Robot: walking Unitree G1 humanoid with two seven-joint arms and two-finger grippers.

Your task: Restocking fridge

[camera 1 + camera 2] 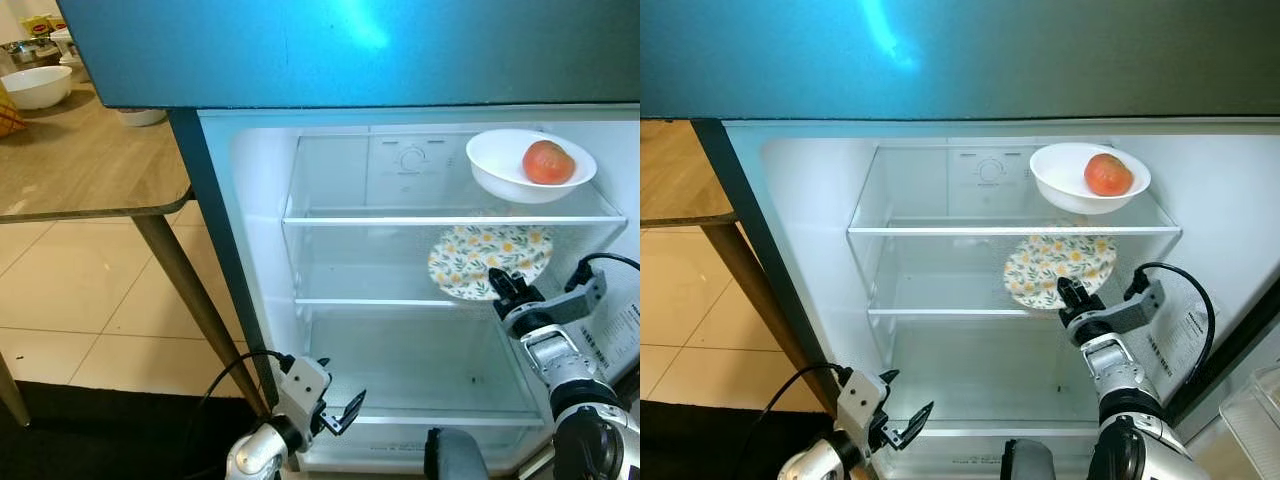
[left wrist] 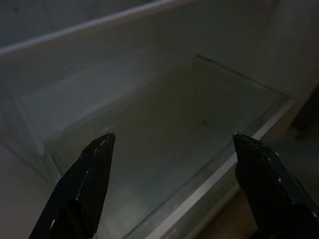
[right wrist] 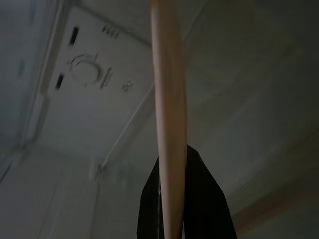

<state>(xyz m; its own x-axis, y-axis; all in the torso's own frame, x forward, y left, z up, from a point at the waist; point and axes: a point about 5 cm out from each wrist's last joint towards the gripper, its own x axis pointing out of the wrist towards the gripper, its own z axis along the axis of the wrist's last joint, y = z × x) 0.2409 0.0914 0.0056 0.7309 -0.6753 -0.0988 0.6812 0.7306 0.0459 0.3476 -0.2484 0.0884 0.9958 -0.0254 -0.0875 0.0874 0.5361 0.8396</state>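
Right gripper [image 1: 1068, 293] — arm raised into the open fridge [image 1: 810, 200], fingers pinched on the rim of one floral plate [image 1: 1058, 266], held over the middle shelf [image 1: 940, 311]. Left gripper [image 1: 340, 408] — low by the fridge's bottom edge, fingers spread, holding nothing. One white bowl [image 1: 1072, 180] with one tomato [image 1: 1107, 174] sat on the top shelf. One table [image 1: 80, 160], partly cut off.

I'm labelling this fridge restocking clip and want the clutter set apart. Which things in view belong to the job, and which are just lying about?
Job:
- open fridge with glass shelves
- round floral-patterned plate, held by the right gripper at the middle shelf
- white bowl with a red tomato, top shelf
- left gripper, open, low by the bottom shelf

Lying about:
- wooden table
- white bowl on the table
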